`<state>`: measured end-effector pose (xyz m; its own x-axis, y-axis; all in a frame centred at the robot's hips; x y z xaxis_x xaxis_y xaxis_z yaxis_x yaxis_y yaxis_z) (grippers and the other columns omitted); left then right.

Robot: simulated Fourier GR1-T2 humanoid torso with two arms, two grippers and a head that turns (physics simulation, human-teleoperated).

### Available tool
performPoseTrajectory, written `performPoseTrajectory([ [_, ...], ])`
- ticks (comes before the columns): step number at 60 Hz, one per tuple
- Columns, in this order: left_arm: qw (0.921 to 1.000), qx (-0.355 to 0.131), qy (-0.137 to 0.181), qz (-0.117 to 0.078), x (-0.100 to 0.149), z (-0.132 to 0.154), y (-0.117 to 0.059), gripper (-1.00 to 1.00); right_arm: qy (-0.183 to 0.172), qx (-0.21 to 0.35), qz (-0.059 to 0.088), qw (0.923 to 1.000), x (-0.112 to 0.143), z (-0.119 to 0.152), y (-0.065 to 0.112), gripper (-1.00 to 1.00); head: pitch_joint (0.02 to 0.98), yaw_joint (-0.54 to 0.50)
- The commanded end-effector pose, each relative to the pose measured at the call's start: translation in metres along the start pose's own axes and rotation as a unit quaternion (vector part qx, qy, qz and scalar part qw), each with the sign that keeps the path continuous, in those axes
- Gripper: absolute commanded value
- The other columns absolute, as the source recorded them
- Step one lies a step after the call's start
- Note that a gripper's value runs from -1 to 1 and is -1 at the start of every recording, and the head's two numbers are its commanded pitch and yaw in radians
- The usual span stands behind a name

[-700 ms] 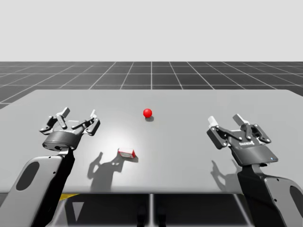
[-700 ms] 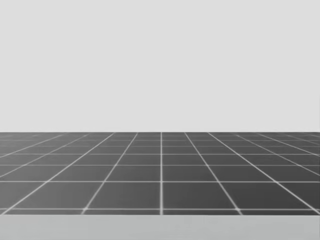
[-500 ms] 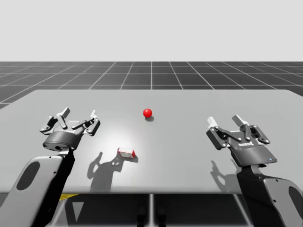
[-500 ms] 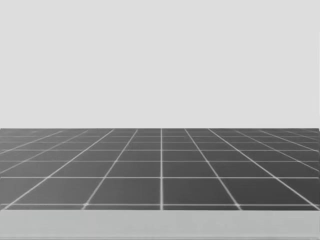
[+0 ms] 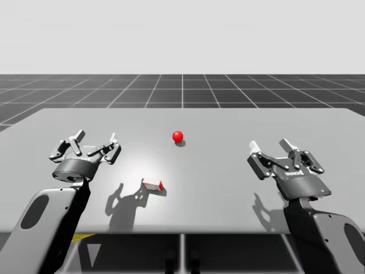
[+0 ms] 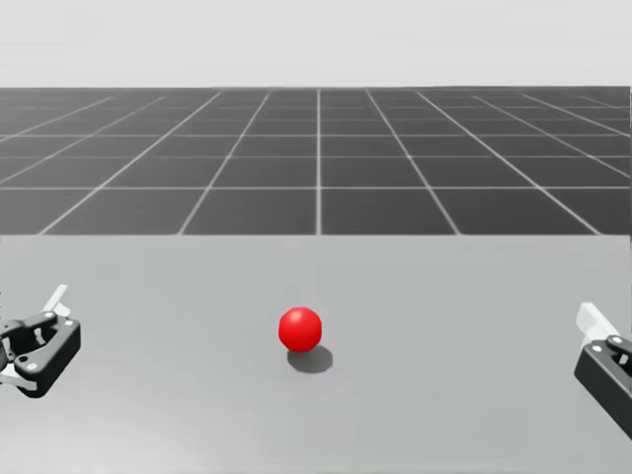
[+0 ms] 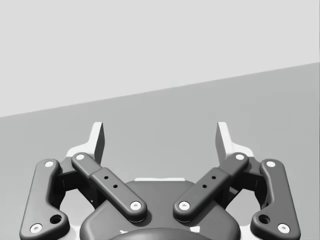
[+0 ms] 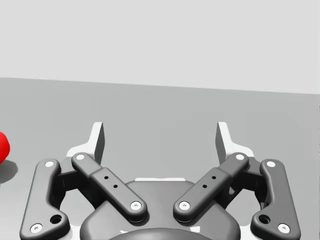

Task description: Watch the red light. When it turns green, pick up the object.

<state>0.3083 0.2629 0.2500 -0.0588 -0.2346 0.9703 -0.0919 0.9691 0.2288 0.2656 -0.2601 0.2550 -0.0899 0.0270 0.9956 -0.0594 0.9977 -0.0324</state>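
The head has been turned downward, bringing the table [image 5: 228, 171] into its view. The block [image 5: 152, 184] lies in front of the red light [image 5: 178, 136], slightly to its left. The left gripper [image 5: 95, 138] is held well left of the light and the right gripper [image 5: 271, 145] well right, both with fingers spread apart.

Raised on the left arm [image 5: 54, 228], left tool [image 5: 96, 138] tilted forward and up, fingers [image 7: 97, 140] spread wide, facing each other across the gap. Raised on the right arm [image 5: 319, 234], right tool [image 5: 271, 145] posed much the same, well apart from the left tool, its fingers [image 8: 223, 140] parted just as wide, linkages [image 8: 110, 187] folded outward on both sides.
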Motion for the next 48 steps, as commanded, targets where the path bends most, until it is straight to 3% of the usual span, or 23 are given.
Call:
performPoseTrajectory([
  [1, 1.0, -0.002, -0.002, -0.002, 0.0004, -0.0003, -0.0005, -1.0, 0.001, -0.003, 0.002, 1.0, -0.0001, -0.0006, -0.0004, -1.0, 0.533, 0.01],
  [16, 1.0, -0.006, -0.003, -0.003, 0.0005, 0.0001, -0.0024, -1.0, -0.003, -0.005, 0.009, 0.9999, 0.0003, -0.0002, -0.0009, -1.0, 0.631, 0.02],
  [48, 1.0, -0.007, -0.003, -0.005, 0.0012, 0.0015, -0.0036, -1.0, -0.002, -0.001, 0.012, 0.9999, -0.0009, -0.0005, -0.0004, -1.0, 0.626, 0.03],
])
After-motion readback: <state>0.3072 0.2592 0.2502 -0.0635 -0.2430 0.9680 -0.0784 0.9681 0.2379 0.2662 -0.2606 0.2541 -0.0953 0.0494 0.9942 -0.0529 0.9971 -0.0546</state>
